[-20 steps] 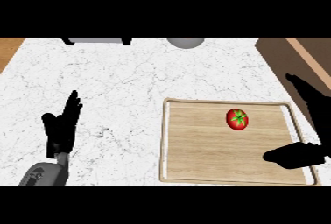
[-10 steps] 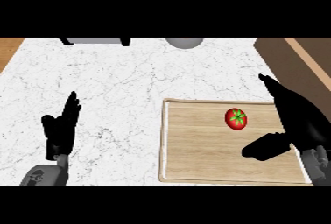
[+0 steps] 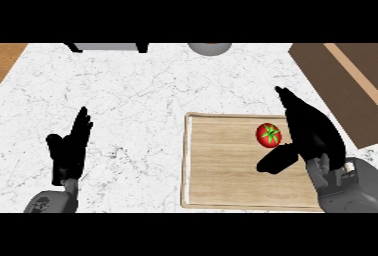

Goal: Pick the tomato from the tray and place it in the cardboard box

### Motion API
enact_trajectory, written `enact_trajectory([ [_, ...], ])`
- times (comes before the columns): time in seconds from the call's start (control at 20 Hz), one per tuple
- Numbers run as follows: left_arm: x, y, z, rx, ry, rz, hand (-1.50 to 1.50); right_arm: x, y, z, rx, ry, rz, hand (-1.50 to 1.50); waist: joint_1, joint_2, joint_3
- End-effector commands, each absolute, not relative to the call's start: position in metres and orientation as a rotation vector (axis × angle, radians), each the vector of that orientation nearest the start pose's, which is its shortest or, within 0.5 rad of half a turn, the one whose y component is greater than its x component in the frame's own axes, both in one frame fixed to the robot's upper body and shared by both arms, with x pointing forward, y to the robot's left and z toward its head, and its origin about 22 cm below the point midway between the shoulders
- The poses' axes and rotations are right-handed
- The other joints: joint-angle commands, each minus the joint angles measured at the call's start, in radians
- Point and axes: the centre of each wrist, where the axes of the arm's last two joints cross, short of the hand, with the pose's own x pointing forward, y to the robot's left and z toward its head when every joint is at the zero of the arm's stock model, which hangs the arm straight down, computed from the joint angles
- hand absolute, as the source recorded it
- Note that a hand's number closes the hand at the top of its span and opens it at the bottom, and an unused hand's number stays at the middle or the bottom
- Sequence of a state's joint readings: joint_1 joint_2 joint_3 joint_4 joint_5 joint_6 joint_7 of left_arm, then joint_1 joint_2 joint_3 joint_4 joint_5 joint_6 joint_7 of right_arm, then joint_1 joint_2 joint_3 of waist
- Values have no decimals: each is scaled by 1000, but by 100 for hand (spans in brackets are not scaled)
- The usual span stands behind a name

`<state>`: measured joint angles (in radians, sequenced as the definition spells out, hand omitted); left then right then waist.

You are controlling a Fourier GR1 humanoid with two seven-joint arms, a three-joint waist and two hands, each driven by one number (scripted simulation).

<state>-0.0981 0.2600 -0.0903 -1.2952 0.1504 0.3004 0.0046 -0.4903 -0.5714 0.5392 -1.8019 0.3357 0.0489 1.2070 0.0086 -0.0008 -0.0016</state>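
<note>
On your worktop (image 3: 148, 85) the tray (image 3: 221, 170) sits at the near right corner. The cardboard box (image 3: 332, 75) runs along the right edge, cut off, so you can't see inside. Your right hand (image 3: 310, 132) is open with straight fingers, and the left hand (image 3: 70, 150) rests open near left. The tomato (image 3: 269, 135) sits in the tray's far right part, just beside the right hand, not grabbed yet. Grasp, lift and drop are all left.

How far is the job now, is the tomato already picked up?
Nothing is finished: the tomato lies on the tray. In hand: the right hand, open, is close beside the tomato, fingers not closed round it. To do: grasp it, lift it and put it in the cardboard box at the right edge.
</note>
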Motion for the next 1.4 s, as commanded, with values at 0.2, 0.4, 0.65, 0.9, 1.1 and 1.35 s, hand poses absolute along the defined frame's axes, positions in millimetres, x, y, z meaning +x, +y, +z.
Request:
enact_trajectory([
  [0.2, 247, 276, -33, 305, -1383, 67, 0, 286, -167, 156, -893, -769, 713, -150, -6, -3, 1],
  [0.4, 267, 283, -20, 317, -1376, 58, 0, 289, -161, 148, -907, -740, 728, -150, -10, -1, 1],
  [0.65, 259, 278, -24, 296, -1391, 48, 0, 299, -163, 127, -927, -708, 712, -150, -1, -1, 1],
  [0.9, 267, 284, -15, 312, -1385, 60, 0, 305, -157, 117, -939, -659, 750, -150, -3, 0, 1],
  [1.1, 261, 279, -22, 285, -1389, 69, 0, 316, -161, 114, -933, -664, 752, -150, -1, 0, 1],
  [1.35, 257, 265, -33, 312, -1380, 64, 0, 317, -166, 100, -919, -631, 762, -150, -3, 1, 1],
])
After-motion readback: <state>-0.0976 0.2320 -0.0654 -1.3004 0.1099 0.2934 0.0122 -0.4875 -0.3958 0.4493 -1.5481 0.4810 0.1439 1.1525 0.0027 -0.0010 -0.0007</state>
